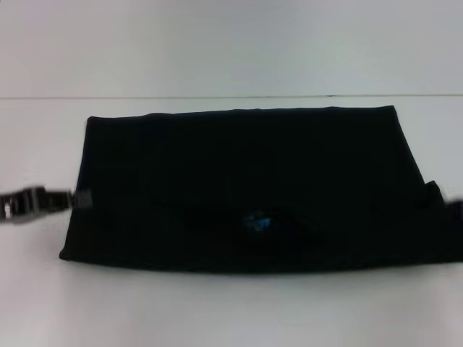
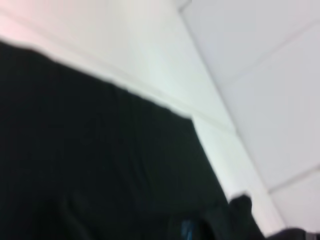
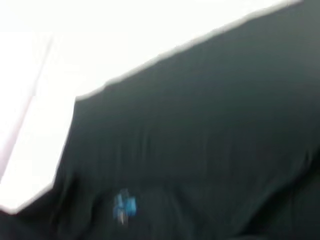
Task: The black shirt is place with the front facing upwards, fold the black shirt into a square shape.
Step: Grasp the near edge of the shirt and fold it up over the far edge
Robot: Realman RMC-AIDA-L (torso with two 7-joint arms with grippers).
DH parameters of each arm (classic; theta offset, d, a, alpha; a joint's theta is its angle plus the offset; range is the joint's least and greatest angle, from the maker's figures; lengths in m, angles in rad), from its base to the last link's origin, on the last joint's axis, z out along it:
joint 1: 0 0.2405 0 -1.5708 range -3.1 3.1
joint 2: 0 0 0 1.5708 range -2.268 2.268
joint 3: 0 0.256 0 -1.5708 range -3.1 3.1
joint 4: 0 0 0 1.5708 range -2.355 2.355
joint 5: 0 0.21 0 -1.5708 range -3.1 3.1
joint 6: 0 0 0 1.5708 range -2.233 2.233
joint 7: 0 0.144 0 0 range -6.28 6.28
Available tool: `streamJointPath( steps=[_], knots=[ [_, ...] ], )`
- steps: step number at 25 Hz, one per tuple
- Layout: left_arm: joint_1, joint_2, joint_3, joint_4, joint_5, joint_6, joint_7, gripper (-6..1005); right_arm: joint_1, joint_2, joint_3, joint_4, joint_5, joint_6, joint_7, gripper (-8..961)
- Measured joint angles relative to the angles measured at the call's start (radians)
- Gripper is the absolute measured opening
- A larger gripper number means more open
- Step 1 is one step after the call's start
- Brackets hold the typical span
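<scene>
White desk (image 1: 231,318), seen from above, its far edge marked by a thin dark line. The black shirt (image 1: 239,181) lies folded into a wide band across the middle of the desk, long edges parallel to the near and far edges; you can see its blue neck label (image 1: 257,222) close to the near fold, and no lettering shows. Your left gripper (image 1: 78,197) reaches in from the desk's left edge and meets the shirt's left border; whether its fingers pinch cloth cannot be told. Your right gripper (image 1: 452,210) appears, as far as the blur allows, at the shirt's right end by the desk's right edge; its opening cannot be told either. Both wrist views show mostly dark cloth and label.
</scene>
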Motion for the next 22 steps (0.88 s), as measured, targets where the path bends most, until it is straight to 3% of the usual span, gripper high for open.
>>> streamJointPath(
  steps=[3, 7, 9, 10, 15, 22],
  knots=[
    [-0.026, 0.001, 0.0, -0.01, -0.038, -0.086, -0.031, 2, 0.02, -0.011, 0.024, 0.031, 0.083, 0.096, 0.014, 62],
    [-0.075, -0.002, 0.005, -0.061, -0.051, -0.244, -0.053, 2, 0.061, -0.006, 0.014, 0.104, 0.16, 0.271, 0.008, 66],
    [-0.113, -0.008, 0.009, -0.123, -0.052, -0.404, -0.055, 2, 0.104, 0.01, -0.002, 0.17, 0.171, 0.429, -0.022, 69],
    [-0.113, -0.008, 0.009, -0.123, -0.052, -0.404, -0.055, 2, 0.104, 0.01, -0.002, 0.17, 0.171, 0.429, -0.022, 70],
    [-0.166, -0.01, 0.065, -0.24, -0.052, -0.627, -0.055, 2, 0.169, 0.039, -0.086, 0.279, 0.17, 0.707, -0.056, 75],
    [-0.207, -0.033, 0.125, -0.254, -0.064, -0.776, -0.056, 1, 0.249, 0.085, -0.225, 0.324, 0.167, 0.979, -0.05, 82]
  ],
)
